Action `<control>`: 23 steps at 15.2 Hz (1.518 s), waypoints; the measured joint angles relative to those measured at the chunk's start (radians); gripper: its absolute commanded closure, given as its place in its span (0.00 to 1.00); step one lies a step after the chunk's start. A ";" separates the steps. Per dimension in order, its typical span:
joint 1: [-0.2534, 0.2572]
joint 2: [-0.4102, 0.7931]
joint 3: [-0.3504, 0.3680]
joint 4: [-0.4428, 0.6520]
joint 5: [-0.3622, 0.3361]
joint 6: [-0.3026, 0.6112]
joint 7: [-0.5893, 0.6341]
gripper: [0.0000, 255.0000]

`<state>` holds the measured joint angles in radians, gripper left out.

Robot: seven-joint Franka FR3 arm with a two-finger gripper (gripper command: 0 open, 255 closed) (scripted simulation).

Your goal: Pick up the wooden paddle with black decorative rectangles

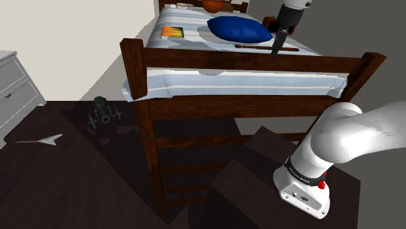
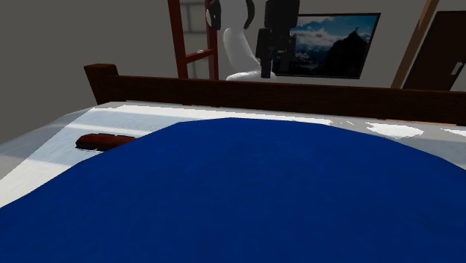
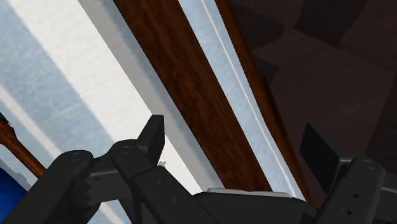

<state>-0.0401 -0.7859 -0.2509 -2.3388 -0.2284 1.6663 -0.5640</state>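
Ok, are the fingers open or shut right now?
Open. In the wrist view the fingers stand well apart, nothing clasped between them; the bed's wooden rail shows beyond the gap.

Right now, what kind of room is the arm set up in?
Most likely a bedroom. A raised dark wooden bed frame carries a pale blue-and-white mattress with a large blue pillow on it, and a white chest of drawers stands by the wall.
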 measured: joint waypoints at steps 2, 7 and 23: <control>0.000 0.035 -0.053 0.026 -0.031 0.010 -0.077 0.00; 0.014 0.154 -0.184 0.121 -0.089 0.039 -0.271 0.00; 0.089 0.803 -0.618 0.631 0.124 0.137 -0.993 0.00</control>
<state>0.0488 0.0173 -0.8688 -1.7075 -0.1045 1.8030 -1.5574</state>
